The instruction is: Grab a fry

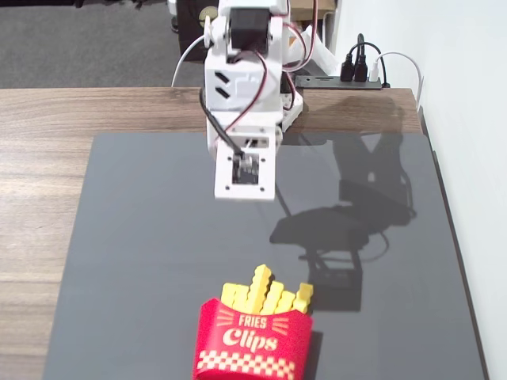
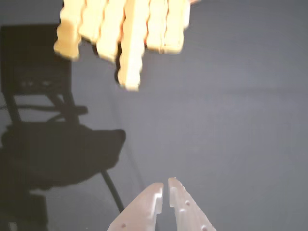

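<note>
The fry (image 1: 261, 286) is the longest yellow stick and stands in the red "FRIES Clips" carton (image 1: 253, 346) at the near edge of the dark mat, among shorter yellow fries (image 1: 287, 299). In the wrist view the fry (image 2: 131, 57) reaches furthest out of the row at the top of the frame. My gripper (image 2: 165, 185) shows at the bottom of that view. Its two white fingertips are almost touching and hold nothing. It hangs above bare mat, well short of the fries. In the fixed view the white arm (image 1: 244, 95) hides the gripper.
A dark grey mat (image 1: 142, 237) covers the wooden table (image 1: 40, 158). A white wall runs along the right (image 1: 475, 158). A power strip with plugs (image 1: 352, 75) lies behind the arm. The arm's shadow falls on the mat to the right (image 1: 348, 214).
</note>
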You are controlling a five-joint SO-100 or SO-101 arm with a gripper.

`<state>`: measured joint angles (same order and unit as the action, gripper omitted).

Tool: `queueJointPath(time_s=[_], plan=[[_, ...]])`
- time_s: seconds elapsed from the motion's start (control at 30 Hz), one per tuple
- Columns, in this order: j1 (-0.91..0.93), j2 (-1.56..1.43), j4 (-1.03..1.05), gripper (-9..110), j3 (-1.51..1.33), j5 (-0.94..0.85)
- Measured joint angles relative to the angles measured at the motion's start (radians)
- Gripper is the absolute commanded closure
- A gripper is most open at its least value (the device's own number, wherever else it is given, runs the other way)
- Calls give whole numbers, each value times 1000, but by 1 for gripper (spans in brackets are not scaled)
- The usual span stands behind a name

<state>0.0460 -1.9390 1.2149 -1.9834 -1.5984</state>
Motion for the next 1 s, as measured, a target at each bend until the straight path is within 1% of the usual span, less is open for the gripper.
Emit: queueJointPath(time_s=[0.17, 0.23, 0.3, 0.6, 1.0], plan=[[0, 164, -48, 86, 98, -9], [0, 227, -71, 85, 132, -15], [0, 279, -87, 80, 156, -15], [0, 454, -179, 79, 216, -12], [-31, 571, -233, 82, 290, 54]])
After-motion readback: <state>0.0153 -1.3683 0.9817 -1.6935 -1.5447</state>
